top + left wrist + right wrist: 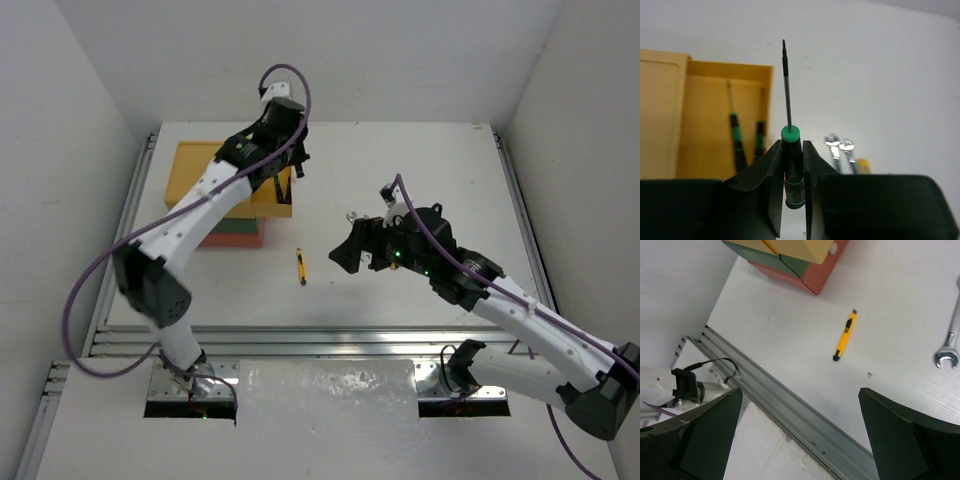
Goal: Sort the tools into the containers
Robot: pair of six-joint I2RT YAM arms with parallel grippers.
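Observation:
My left gripper [791, 148] is shut on a thin black screwdriver with green bands [792, 170]; its shaft points away from the wrist. In the top view this gripper [288, 168] hovers at the right edge of the yellow top container [198, 165]. Two more black-and-green screwdrivers [738, 145] lie inside the yellow drawer [705, 125]. Two silver wrenches [840, 148] lie on the table beyond. My right gripper [799, 392] is open and empty, above the table right of the yellow-and-black utility knife [844, 336] [301, 266]. One wrench [950, 342] lies at the right.
The stacked containers [812, 275] stand at the far left, dark green [232, 228] and red-orange [240, 241] under the yellow. A grey metal rail [790, 410] runs along the table's near edge. White walls close in on both sides.

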